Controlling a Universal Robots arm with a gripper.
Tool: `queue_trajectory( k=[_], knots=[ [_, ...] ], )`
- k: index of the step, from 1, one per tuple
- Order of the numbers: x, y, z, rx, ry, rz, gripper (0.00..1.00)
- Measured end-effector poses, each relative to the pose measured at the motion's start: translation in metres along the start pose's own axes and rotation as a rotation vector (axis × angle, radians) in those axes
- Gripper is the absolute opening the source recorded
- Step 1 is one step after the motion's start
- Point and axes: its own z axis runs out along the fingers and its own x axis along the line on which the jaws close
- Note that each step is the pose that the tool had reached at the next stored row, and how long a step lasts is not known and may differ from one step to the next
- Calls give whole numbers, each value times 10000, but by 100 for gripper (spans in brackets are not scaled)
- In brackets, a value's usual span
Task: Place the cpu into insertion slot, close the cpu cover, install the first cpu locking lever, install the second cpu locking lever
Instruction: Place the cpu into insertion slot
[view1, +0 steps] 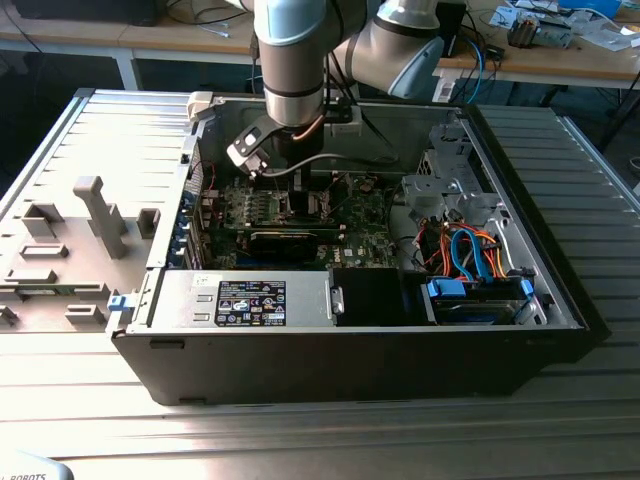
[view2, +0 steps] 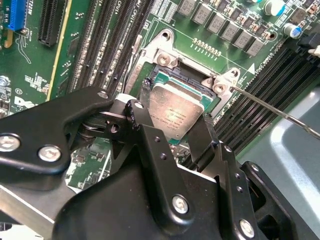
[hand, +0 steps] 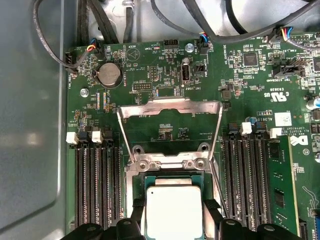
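So the biggest thing here is the open computer case (view1: 350, 360), lying on a ribbed grey table (view1: 590, 180) with some grey fixture blocks (view1: 100, 215) off to the exterior view's left. The arm (view1: 295, 60) drops straight down into the case, over the green motherboard (view1: 300, 212). In the first wrist view the gripper (hand: 174, 222) is right at the socket, black fingers (hand: 210, 216) set narrow with one on each of two opposite edges of the cpu (hand: 174, 212) - so it's pinching the chip, not spread wide. The cpu cover (hand: 170, 108) is flipped up and open, a silvery frame standing away from the socket, with the board showing through its window. The insertion slot (hand: 150, 164) sits just beside the cover's hinge end, silvery rim around it and long black memory slots (hand: 97, 185) running along both sides. The cpu is square over the slot, pale metal top facing up, and in the second wrist view a strip of the slot's dark inside shows past the chip's far edge. Can't really say whether it's fully dropped in or hovering a hair above - the fingers block the edges. One thin locking lever (view2: 280, 112) angles out from the socket's corner, away from the cover.
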Motion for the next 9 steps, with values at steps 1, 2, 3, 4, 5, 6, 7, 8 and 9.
queue_trajectory(
  k=[1,2,3,4,5,6,7,8,9],
  knots=[
    [1,0,4,0,-1,-1,54],
    [3,-1,6,0,-3,-1,54],
    [4,-1,8,0,-3,-1,54],
    [6,-2,10,-1,-4,-2,54],
    [7,-3,11,-1,-6,-4,54],
    [8,-5,11,-1,-8,-4,54],
    [9,-7,11,-2,-13,-4,54],
    [9,-8,11,-1,-17,-6,54],
    [9,-8,11,-1,-19,-7,54]
  ],
)
